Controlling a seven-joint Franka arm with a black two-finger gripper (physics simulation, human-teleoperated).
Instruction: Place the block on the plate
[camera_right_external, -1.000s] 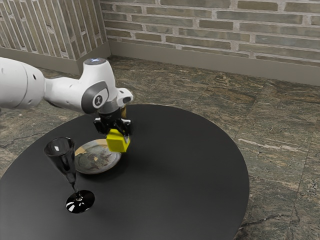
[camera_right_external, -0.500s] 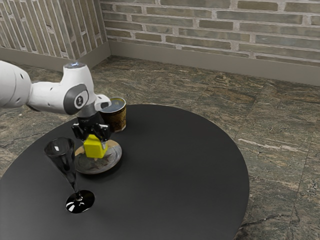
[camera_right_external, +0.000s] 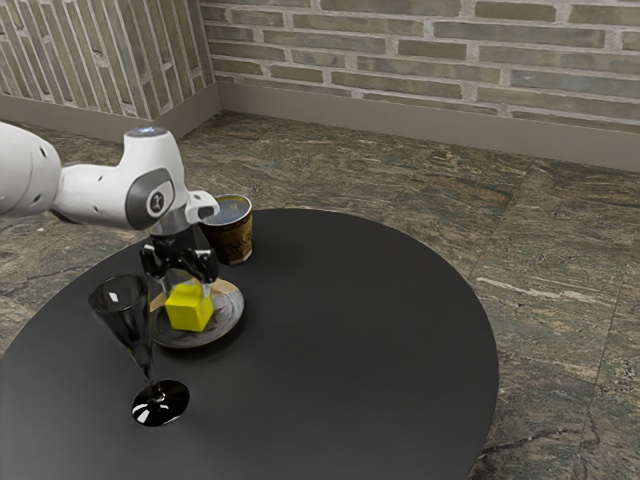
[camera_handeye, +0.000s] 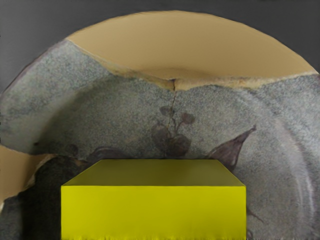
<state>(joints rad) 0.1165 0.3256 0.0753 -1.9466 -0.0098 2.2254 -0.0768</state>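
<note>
Evidently you're at the release, as I read it: your gripper (camera_right_external: 187, 285) stands open above the plate, its fingers parted toward either side of the yellow block (camera_right_external: 189, 309) and not clamping it. The block sits directly under the hand, lower than the palm, with its upper part near fingertip level. You can't tell from here whether a fingertip still brushes one of its sides. In the wrist view it lies close beneath the hand, with the patterned surface of the plate (camera_right_external: 228, 319) spreading out past it.

The block looks to be resting on the plate, inside the rim and roughly upright, though the contact underneath is hidden from you. If it is seated, your placing is all but done, and what's left is to get clear. Your next move should be a slow, straight lift with the fingers kept wide, since a sideways drift could nudge the block or drag it toward the rim.

Farther out, mind the dark stemmed glass (camera_right_external: 125, 314) standing near the plate; it would probably tip easily if you swung into it. The patterned tub (camera_right_external: 238, 241) stands on the other side of the plate, also on the round black table (camera_right_external: 360, 340), so go up before you travel.
</note>
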